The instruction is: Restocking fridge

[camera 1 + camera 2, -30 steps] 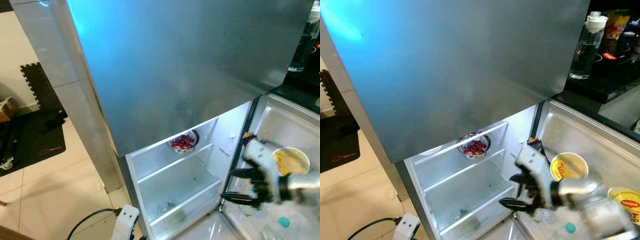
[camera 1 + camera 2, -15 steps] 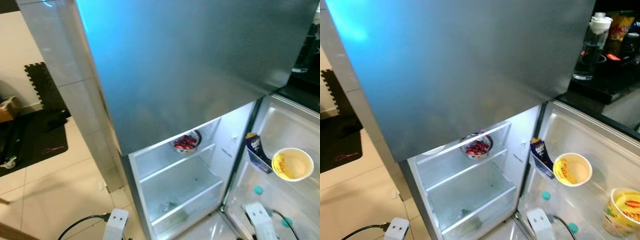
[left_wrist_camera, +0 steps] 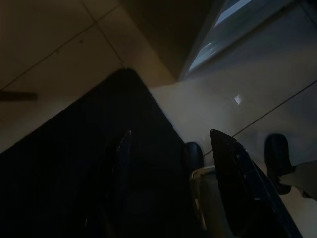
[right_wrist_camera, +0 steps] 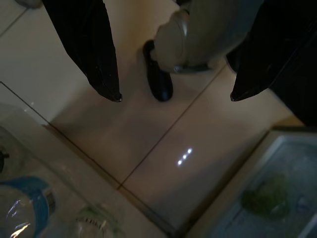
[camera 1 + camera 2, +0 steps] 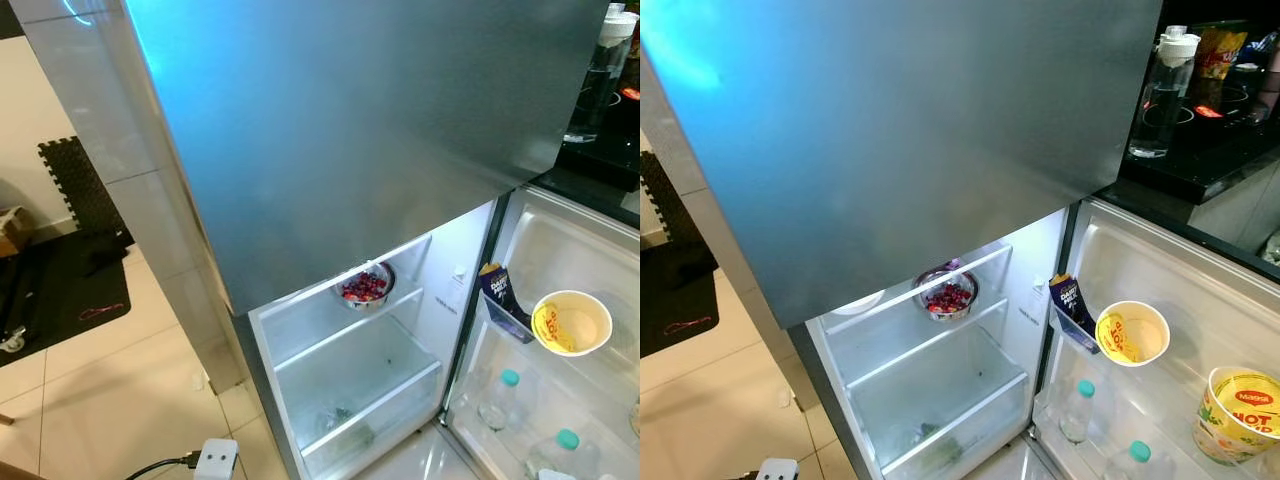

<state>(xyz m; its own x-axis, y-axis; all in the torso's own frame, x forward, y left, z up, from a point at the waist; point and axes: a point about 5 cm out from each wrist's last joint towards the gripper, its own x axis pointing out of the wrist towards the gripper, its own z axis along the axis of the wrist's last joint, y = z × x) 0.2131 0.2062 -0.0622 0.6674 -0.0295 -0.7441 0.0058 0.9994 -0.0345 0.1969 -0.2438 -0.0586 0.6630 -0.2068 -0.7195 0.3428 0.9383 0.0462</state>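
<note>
Two bottles [image 5: 1076, 410] now in fridge door [image 5: 1200, 300]; right claw [image 4: 173, 94] pulled down, spread, empty; left claw [image 3: 168, 163] spread too.

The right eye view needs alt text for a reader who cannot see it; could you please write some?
An open grey fridge shows a steel bowl of red berries on its shelf. Its door rack holds a blue chocolate pack, two yellow noodle cups and two teal-capped bottles.
</note>
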